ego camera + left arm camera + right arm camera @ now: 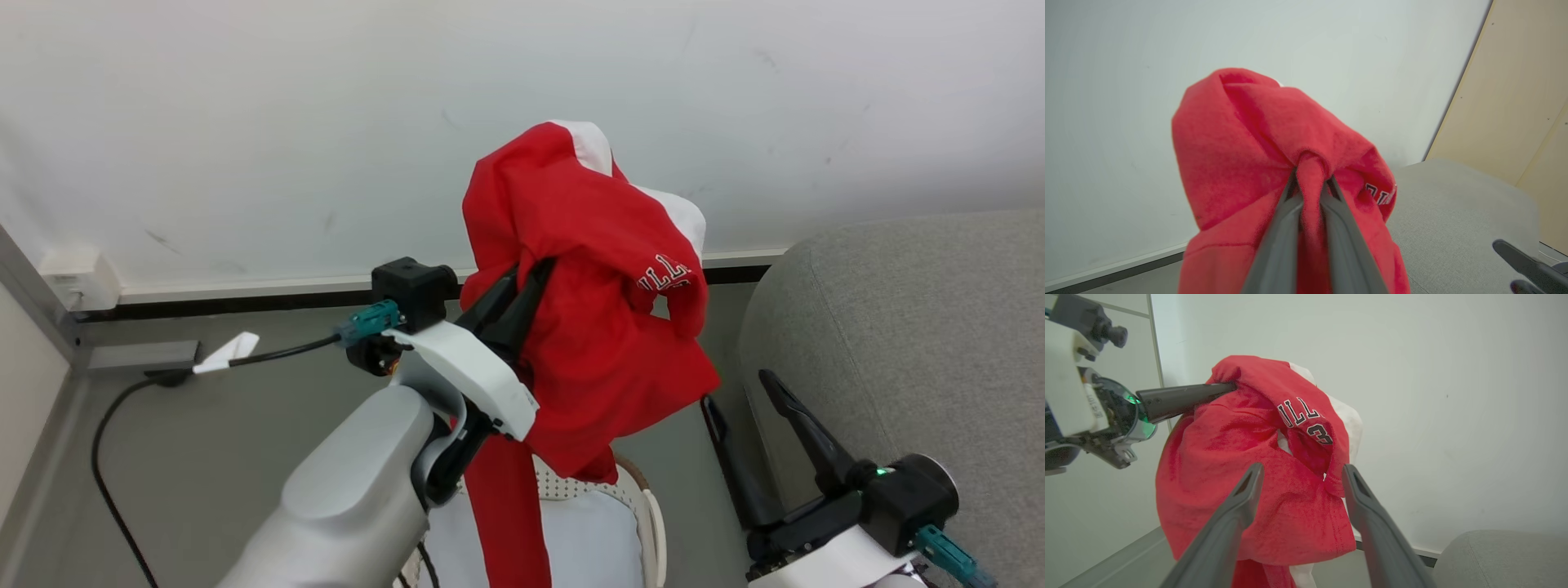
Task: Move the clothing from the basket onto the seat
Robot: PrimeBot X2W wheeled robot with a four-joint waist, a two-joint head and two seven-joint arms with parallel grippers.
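The clothing (588, 327) is held up in the air, bunched into a loose red hood with white panels at its top. It hangs above the basket (655, 531), and a long red tail of it drops over the basket's opening, in front of the pale pad (596, 539) lying inside. It is judged to be light, limp and soft, not fragile, and it is expected to sag and swing rather than keep any shape. A thick gathered fold is therefore judged the safest place to be gripped, since a single thin layer could slide out. Such a fold is pinched between the fingers of the left gripper (1309, 183), which is closed tightly on the fabric. The free hem beside the white lettering is judged a fair second hold, should the trailing tail need to be lifted clear of the basket's rim. The right gripper (739, 390) is held lower, its fingers spread wide and holding nothing, one fingertip just beside the lower hem; whether it touches cannot be told. The seat (914, 327) stands to the right of the basket, its rounded edge near the right gripper.
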